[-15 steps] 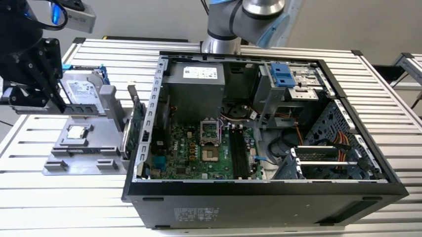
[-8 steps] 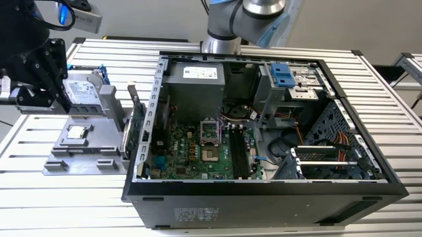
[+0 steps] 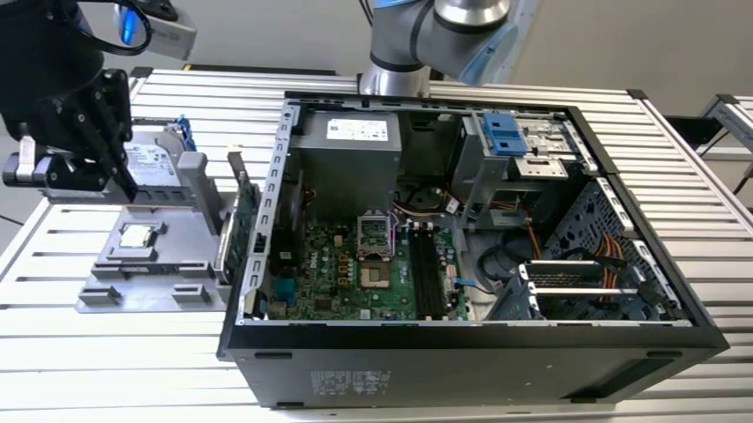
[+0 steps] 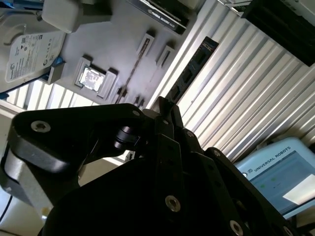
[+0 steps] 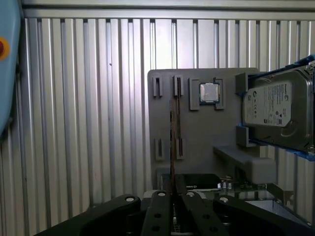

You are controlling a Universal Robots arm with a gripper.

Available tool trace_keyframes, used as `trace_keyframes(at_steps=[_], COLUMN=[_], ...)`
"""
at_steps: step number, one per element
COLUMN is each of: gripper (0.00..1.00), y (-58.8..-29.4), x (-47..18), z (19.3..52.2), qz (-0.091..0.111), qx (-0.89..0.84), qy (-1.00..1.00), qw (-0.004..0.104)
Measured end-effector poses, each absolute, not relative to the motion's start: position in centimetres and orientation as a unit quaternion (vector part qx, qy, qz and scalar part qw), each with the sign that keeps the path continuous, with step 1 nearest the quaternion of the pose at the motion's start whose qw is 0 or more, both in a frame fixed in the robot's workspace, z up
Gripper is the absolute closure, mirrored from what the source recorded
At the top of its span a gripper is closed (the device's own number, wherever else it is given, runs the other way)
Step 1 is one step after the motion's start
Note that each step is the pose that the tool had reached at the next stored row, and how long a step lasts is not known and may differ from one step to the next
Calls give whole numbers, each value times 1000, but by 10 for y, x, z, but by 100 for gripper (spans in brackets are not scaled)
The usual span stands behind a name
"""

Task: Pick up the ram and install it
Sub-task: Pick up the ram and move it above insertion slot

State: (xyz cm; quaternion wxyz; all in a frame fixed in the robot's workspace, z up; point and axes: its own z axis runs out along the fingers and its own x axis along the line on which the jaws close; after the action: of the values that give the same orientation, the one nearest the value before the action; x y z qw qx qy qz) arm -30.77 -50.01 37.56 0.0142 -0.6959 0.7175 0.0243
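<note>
Because the claw (image 5: 172,192) pinches the ram (image 4: 191,71) by its flat faces, its edges are free, likely for seating. Both hang over the grey holder (image 3: 153,273), ten o'clock from the case (image 3: 471,357) in the exterior view.

Slatted metal table (image 3: 106,370); grey wall (image 3: 271,31) behind.

Brand lettering on pendant (image 4: 275,172); drive label (image 5: 268,105) illegible.

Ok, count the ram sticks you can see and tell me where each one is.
2. One is held in the gripper, over the grey parts tray beside the computer case; the other stands in the tray's slots. Others could be hidden inside the case.
</note>
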Motion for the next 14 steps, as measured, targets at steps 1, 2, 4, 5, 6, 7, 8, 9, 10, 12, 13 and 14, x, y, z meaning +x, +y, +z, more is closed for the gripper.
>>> trace_keyframes(at_steps=[1,2,4,5,6,7,8,9,10,12,13,14], gripper=[100,100,100,100,100,100,100,100,100,100,100,100], y=[-500,-500,-500,-500,-500,-500,-500,-500,-500,-500,-500,-500], x=[-307,-306,-304,-303,-302,-301,-300,-299,-298,-296,-295,-294], z=[376,376,376,376,376,376,376,376,376,376,376,376], qz=[24,24,24,24,24,24,24,24,24,24,24,24], qx=[-696,-696,-696,-696,-696,-696,-696,-696,-696,-696,-696,-696], qy=[718,718,718,718,718,718,718,718,718,718,718,718], qw=[14,14,14,14,14,14,14,14,14,14,14,14])
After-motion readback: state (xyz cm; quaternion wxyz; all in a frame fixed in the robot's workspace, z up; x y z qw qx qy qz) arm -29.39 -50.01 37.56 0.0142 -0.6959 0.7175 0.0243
